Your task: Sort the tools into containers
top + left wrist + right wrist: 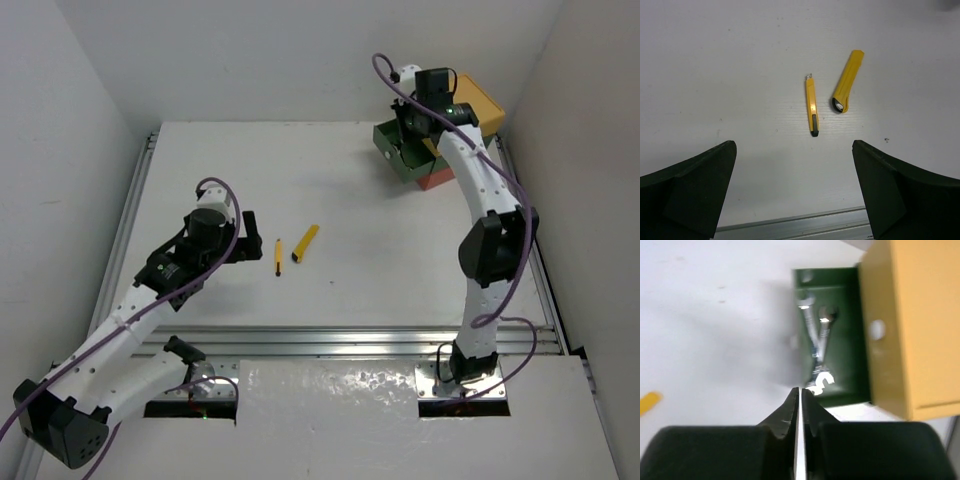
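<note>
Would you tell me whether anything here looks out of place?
The green drawer juts out of the stack with two wrenches crossed inside; a thin yellow tool and a yellow cutter lie loose on the table.

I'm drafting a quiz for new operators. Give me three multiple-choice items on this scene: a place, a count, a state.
1. Where do the two silver wrenches lie? A) green drawer B) yellow drawer C) red-orange drawer
2. How many yellow tools lie on the table? A) one B) two C) four
3. The left gripper is: A) open B) shut on a tool C) shut, empty
Answers: 1A, they cross inside it; 2B, cutter and thin utility knife only; 3A, its fingers stand wide apart.
</note>
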Controlling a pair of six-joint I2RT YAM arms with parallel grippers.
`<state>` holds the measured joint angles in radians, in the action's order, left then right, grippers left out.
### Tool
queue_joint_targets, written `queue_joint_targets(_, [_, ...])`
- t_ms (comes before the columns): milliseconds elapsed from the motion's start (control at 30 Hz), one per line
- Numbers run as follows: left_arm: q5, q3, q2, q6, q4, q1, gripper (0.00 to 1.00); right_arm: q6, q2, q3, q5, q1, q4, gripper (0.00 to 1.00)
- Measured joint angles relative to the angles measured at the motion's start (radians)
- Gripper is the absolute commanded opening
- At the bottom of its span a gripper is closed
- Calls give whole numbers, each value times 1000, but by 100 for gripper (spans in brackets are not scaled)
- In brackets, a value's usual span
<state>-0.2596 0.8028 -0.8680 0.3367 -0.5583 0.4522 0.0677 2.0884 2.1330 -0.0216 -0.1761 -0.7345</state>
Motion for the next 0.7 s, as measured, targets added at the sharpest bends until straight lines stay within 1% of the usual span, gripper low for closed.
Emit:
queue_joint_targets(67, [0, 0, 10, 0, 0, 0, 100, -14, -76, -93, 6, -40, 43, 0])
queue_joint_targets(133, [0, 0, 20, 0, 0, 0, 100, -17, -95, -135, -3, -97, 75, 0])
queue_joint_targets(233, [0, 0, 26, 0, 1, 6, 100, -12, -22, -129, -53, -173, 127, 0])
queue_joint_targets(333, [5, 0, 24, -1, 1, 12, 100, -3, 92, -116, -166, -212, 177, 0])
queue_joint_targets(433, [10, 0, 24, -3, 1, 14, 100, 19, 190, -114, -277, -203, 198, 0])
queue_joint_targets(533, [16, 0, 24, -6, 2, 14, 100, 40, 262, -78, -352, -175, 203, 0])
queue_joint_targets(700, [24, 0, 24, -13, 2, 18, 100, 53, 280, -57, -412, -115, 229, 0])
